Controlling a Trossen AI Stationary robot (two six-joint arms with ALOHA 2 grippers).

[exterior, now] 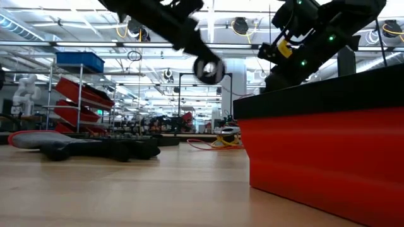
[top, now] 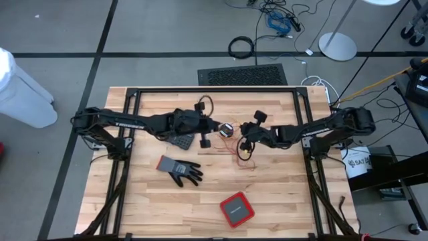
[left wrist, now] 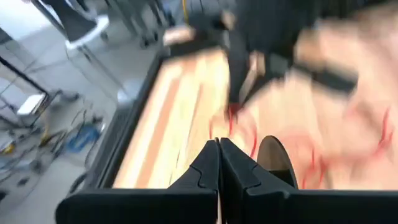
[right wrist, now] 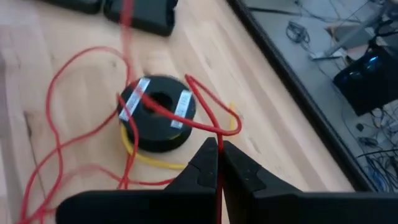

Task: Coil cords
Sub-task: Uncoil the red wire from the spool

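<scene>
Cords are seen loose near the table's centre in the high view: the red cord sprawls in open loops at about 5 o'clock from the small black spool, with the yellow cord tucked under that spool's edge. From the right gripper the red loops lie just below, toward 6 o'clock, their long run stretching roughly 12 to 6 across the boards; its jaws are pressed together, and in the right wrist view a red strand runs into the closed tips, so it is judged to be pinched there. The left gripper (also closed, a small round black object held at its tips) sits at 9 o'clock of the spool, farther from the loops. The right arm is therefore nearer. "TROSSEN" is faintly legible on the left arm; "SAT" can be read on the white item at the right of the high view.
</scene>
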